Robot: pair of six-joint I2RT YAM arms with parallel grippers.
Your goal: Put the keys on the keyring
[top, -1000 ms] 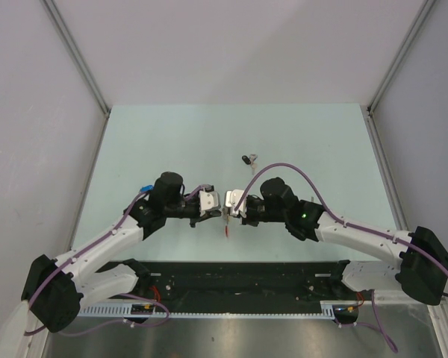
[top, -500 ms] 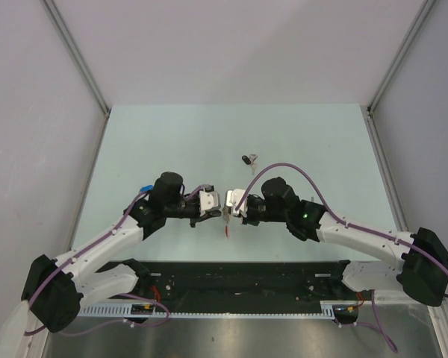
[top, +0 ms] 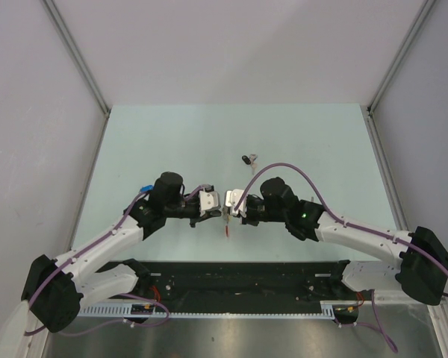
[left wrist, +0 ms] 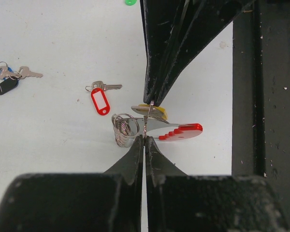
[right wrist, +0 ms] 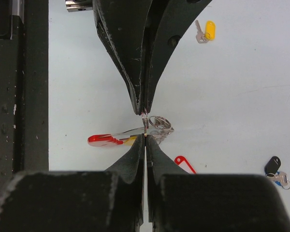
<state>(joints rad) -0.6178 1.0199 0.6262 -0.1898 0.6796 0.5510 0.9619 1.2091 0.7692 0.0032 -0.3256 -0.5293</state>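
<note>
Above the table (top: 172,134), left gripper (left wrist: 145,140) clamps the keyring (left wrist: 183,131) steady so right gripper (left wrist: 152,99), seemingly pinching the yellow-tagged key (left wrist: 153,110), can thread it.

Round green plastic tag (left wrist: 130,2): cut off by the top edge, left wrist view. Red plastic key tag (right wrist: 183,163): lower end hidden behind the right pincer (right wrist: 145,140). Dark-tagged key bunch (top: 247,159): too small from above to count its keys.

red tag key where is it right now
In the left wrist view the red-tagged key lies on the table, just image-left of the left gripper, with the black-tagged keys farther left.
</note>
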